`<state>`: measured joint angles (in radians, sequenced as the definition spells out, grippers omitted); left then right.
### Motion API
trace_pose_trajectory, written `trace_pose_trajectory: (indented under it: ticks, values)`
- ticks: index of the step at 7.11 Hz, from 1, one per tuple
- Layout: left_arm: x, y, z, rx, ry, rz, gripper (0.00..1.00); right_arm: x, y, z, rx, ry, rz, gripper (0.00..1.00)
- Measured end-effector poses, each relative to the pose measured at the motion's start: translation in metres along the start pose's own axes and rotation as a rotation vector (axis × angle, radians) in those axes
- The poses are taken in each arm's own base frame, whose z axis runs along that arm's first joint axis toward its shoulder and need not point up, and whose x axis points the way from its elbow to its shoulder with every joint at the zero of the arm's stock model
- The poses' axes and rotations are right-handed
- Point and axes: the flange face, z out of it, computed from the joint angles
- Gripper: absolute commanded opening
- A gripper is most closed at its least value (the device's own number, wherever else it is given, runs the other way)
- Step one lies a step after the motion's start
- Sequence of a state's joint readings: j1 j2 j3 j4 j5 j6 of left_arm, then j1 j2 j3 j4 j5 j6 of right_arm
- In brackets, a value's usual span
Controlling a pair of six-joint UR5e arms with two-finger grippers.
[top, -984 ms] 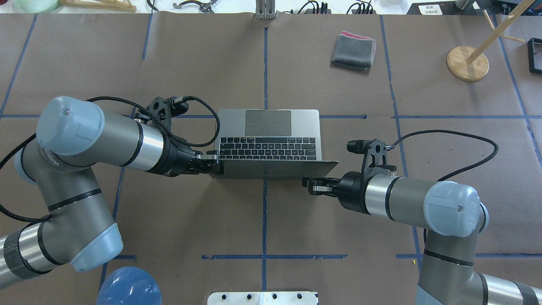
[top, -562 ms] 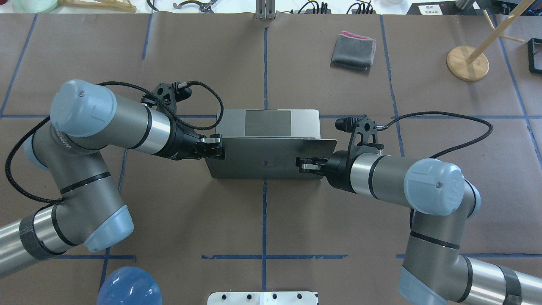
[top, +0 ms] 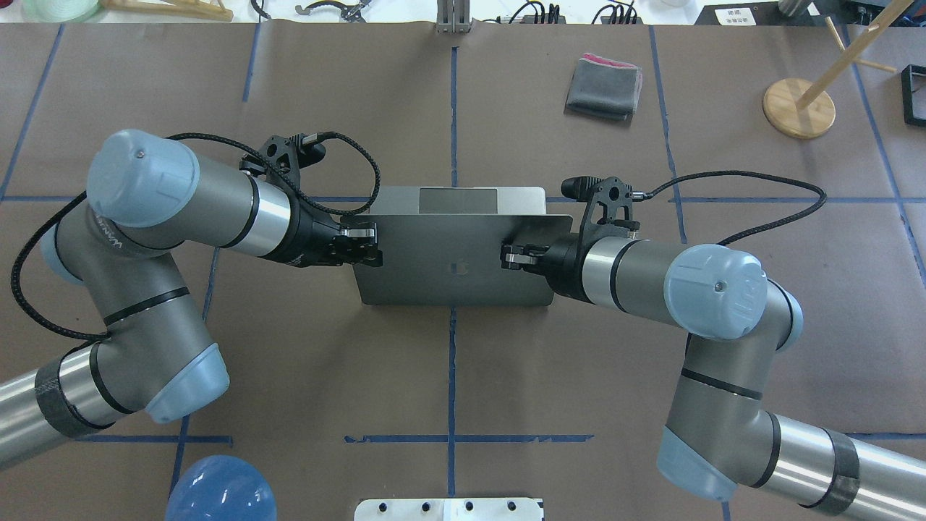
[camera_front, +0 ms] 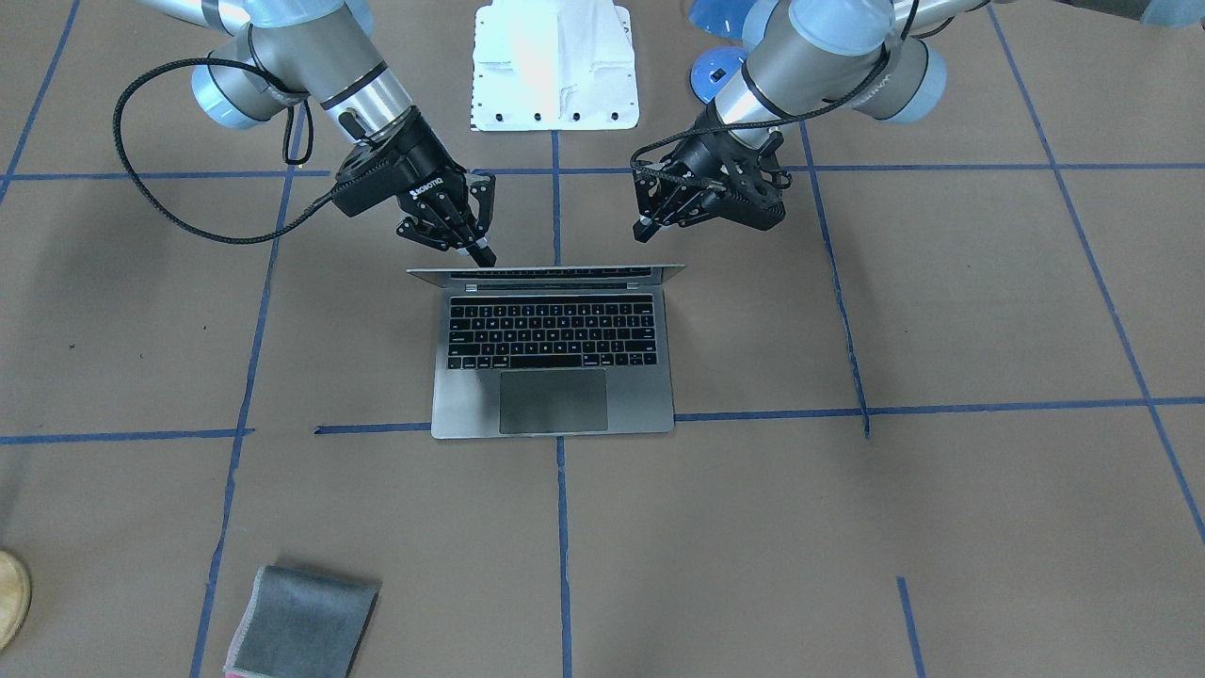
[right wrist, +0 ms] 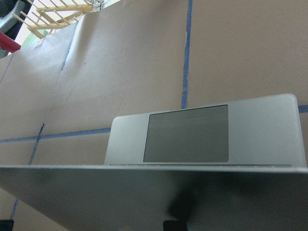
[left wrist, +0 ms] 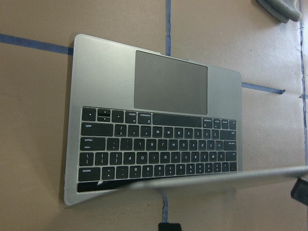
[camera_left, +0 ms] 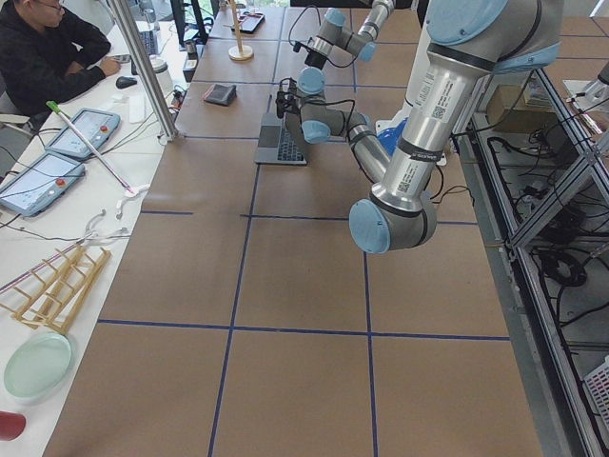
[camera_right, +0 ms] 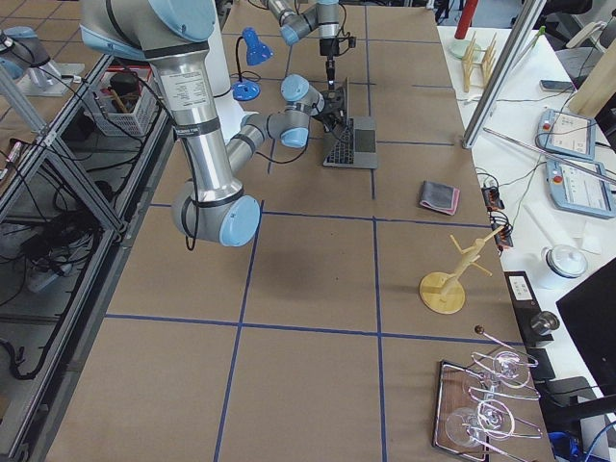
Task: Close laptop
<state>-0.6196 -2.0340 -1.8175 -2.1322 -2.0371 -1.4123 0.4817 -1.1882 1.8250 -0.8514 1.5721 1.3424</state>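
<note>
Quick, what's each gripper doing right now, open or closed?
Left gripper: closed, holding nothing, just behind the laptop lid.
Right gripper: closed, holding nothing, pressed against the lid.

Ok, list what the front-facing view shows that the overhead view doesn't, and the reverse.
Only front-facing: the keyboard, uncovered beneath the tilted lid. Only overhead: the lid's back with its logo, hiding the keys. Both: the laptop partly open, the left claw and right claw at the lid's two sides, the trackpad, the folded grey cloth.
</note>
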Motion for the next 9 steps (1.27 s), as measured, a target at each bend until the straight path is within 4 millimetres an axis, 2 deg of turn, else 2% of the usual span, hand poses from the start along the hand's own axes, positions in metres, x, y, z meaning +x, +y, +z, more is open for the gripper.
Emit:
trace_pose_trajectory:
  ticks: [3, 5, 7, 9]
  values:
    - [0.005, -0.017, 0.024, 0.003, -0.026, -0.013, 0.00, 0.007, -0.017, 0.008, 0.023, 0.026, -0.007, 0.00]
    - [0.000, -0.037, 0.034, 0.020, -0.051, -0.030, 0.00, 0.013, -0.019, 0.014, 0.024, 0.043, -0.013, 0.00]
    - [-0.003, -0.054, 0.043, 0.032, -0.071, -0.045, 0.00, 0.012, -0.020, 0.031, 0.021, 0.058, -0.014, 0.00]
    - [-0.008, -0.062, 0.050, 0.037, -0.088, -0.057, 0.00, 0.014, -0.024, 0.047, 0.020, 0.080, -0.012, 0.00]
